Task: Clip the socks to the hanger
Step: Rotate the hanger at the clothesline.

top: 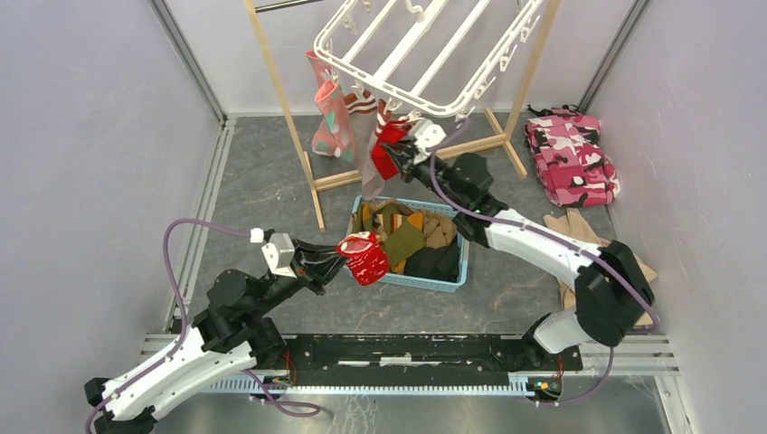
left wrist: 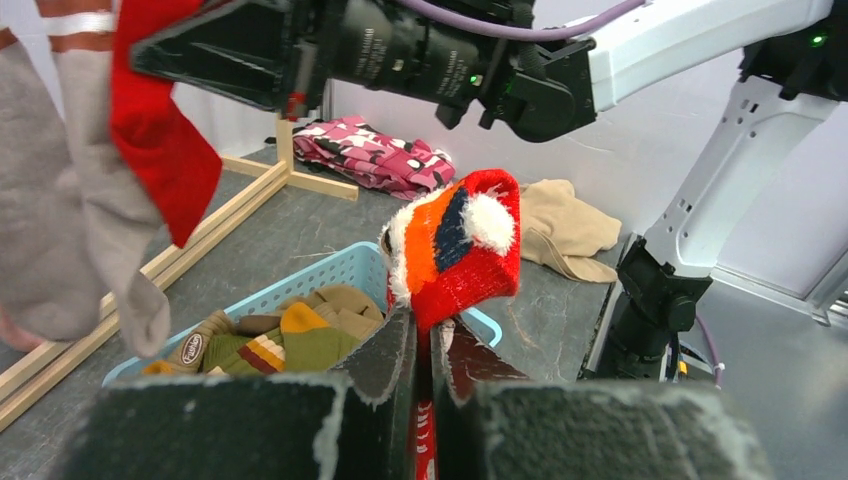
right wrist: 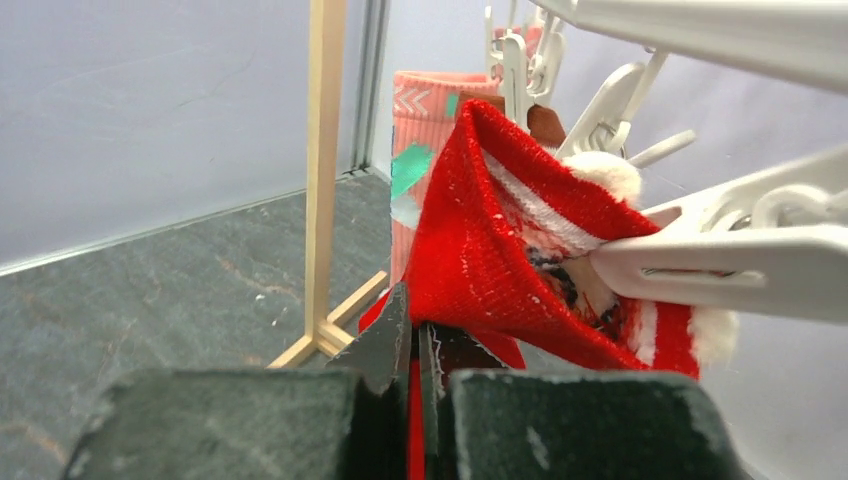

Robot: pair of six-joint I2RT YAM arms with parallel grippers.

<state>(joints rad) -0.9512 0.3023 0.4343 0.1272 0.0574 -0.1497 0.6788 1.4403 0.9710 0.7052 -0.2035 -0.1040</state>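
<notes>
My left gripper [top: 342, 253] is shut on a bright red sock [top: 364, 257] with orange, navy and white patches, held above the near left corner of the blue basket [top: 457, 262]; in the left wrist view the sock [left wrist: 465, 250] sticks up from my gripper [left wrist: 422, 335]. My right gripper [top: 404, 149] is shut on a second red sock [top: 387, 145] raised to the front rim of the white hanger [top: 398, 50]. In the right wrist view a white clip [right wrist: 720, 265] reaches into that sock's open cuff [right wrist: 500, 255] above my gripper [right wrist: 415, 335]. A salmon-pink sock [top: 331, 117] and a grey-brown sock [top: 367, 149] hang from the rim.
The basket holds several olive, tan and black socks [top: 411, 237]. The light wooden stand [top: 289, 127] frames the hanger. A pink camouflage cloth [top: 570, 154] lies at the back right, and a tan garment [top: 579, 231] lies under the right arm.
</notes>
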